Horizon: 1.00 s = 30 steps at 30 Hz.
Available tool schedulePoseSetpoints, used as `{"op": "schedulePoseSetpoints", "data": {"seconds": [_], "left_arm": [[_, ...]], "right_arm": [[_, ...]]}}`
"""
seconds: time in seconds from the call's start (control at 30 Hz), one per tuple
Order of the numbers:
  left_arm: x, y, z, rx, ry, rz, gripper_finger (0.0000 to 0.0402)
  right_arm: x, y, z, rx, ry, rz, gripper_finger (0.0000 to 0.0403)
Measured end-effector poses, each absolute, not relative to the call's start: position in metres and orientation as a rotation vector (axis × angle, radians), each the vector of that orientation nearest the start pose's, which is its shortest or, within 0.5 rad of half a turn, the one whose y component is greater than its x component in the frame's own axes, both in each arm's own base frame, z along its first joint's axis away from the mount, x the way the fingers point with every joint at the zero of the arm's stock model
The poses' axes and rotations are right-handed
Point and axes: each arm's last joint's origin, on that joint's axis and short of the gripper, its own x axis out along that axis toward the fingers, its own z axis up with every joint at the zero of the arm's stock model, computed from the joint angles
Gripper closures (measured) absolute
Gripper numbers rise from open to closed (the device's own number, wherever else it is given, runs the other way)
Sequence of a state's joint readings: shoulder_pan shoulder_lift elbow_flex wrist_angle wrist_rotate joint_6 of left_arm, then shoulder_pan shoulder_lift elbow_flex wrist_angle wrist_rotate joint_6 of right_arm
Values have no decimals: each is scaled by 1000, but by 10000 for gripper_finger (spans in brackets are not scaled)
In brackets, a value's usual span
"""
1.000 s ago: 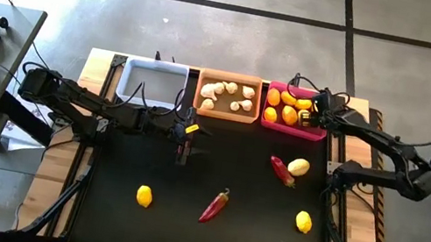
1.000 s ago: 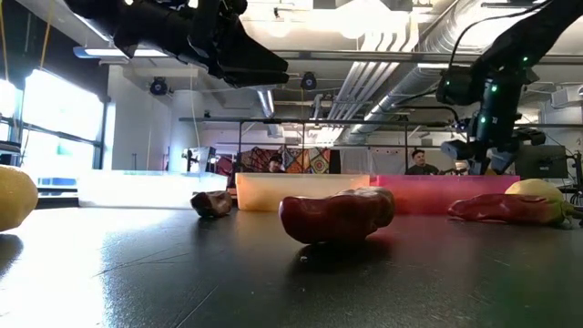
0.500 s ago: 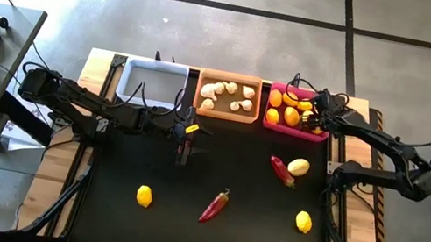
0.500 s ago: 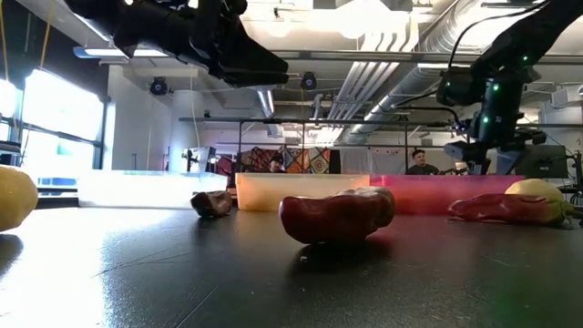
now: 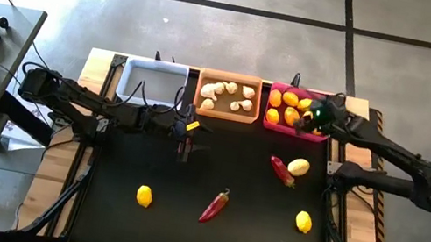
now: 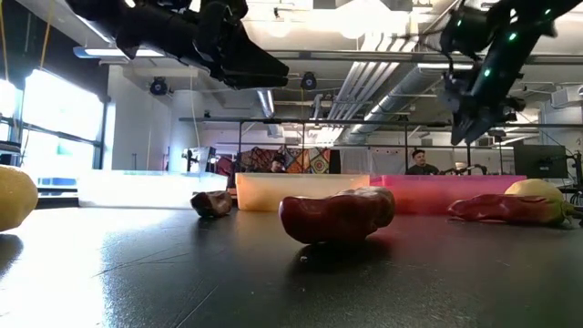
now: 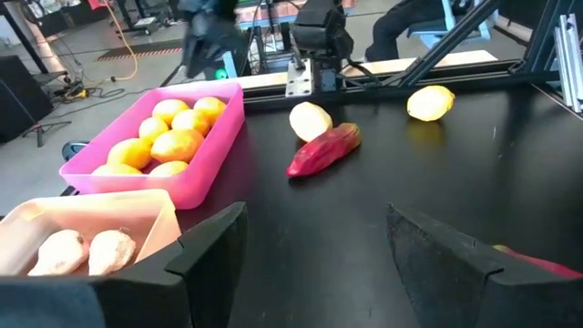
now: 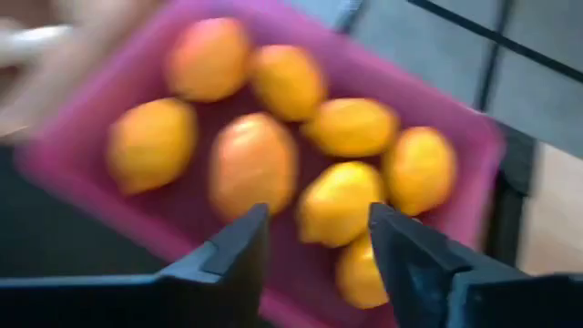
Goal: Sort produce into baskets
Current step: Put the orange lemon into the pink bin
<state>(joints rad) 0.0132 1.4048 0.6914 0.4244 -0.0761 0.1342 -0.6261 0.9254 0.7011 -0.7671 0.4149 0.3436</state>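
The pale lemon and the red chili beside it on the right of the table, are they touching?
Touching. In the left wrist view the lemon rests against the chili with no gap; the high view agrees.

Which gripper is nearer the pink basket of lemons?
Right. The right gripper hangs open directly above the pink basket, nothing held. The left gripper waits open over the mat in front of the orange basket.

Overhead, table-level and two wrist views, all sharing the pink basket (image 5: 292, 130).
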Motion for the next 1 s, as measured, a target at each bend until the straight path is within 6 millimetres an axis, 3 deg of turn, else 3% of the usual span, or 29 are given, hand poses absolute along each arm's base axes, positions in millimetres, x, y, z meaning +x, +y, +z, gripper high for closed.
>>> {"op": "schedulePoseSetpoints", "data": {"seconds": [0.4, 0.63, 1.0], "left_arm": [[293, 6, 221, 141, 296, 68, 154], [293, 7, 221, 141, 300, 70, 154], [293, 7, 220, 142, 308, 70, 154]], "right_arm": [[152, -26, 238, 472, 954, -545, 394], [142, 26, 232, 588, 1133, -361, 398], [115, 90, 227, 825, 1327, -324, 403]]}}
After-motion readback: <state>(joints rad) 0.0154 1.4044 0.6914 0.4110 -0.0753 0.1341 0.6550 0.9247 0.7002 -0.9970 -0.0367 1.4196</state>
